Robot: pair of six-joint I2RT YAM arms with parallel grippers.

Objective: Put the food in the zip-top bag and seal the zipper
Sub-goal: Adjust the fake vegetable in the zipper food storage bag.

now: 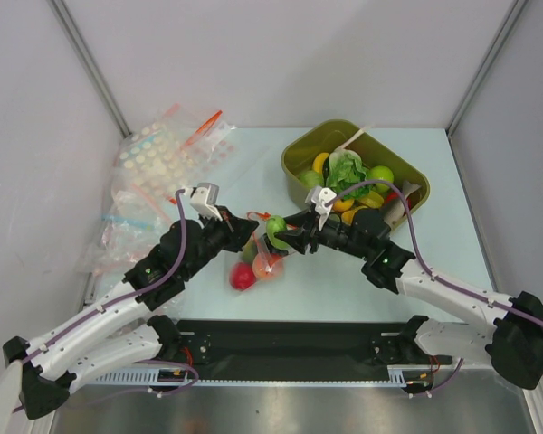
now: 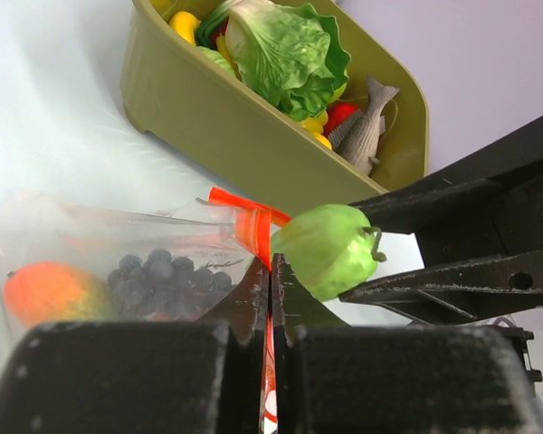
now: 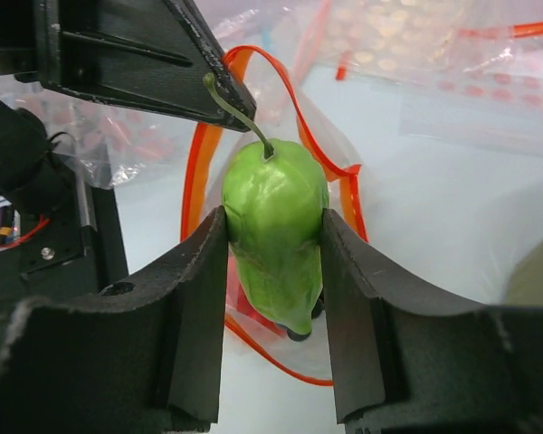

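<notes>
We note right tool [image 3: 276, 231] clamped on green toy pepper [image 3: 273, 212], at open mouth of zip-top bag [image 2: 90, 231] just ahead of it. Left tool [image 2: 270, 289] pressed together, pinching bag at zipper [image 2: 251, 221].

Left wrist view shows grapes [image 2: 163, 269] and orange fruit [image 2: 50, 291] inside bag, left of tool, and tub [image 2: 244, 136] beyond.

Only top view shows red toy [image 1: 242, 278] in bag, on near side of both tools.

Two grippers: left gripper [image 2: 270, 271] and right gripper [image 3: 273, 237]. One green pepper [image 3: 273, 212] between the right one's fingers. One zip-top bag [image 2: 90, 231] with one zipper [image 2: 244, 210] at the left one's tips. Inside it are four pieces: one peach-orange fruit [image 2: 50, 291], one bunch of dark grapes [image 2: 163, 269], one red fruit [image 1: 242, 278], one greenish fruit. One olive tub [image 2: 226, 131] beyond both (its heaped contents defy counting).
</notes>
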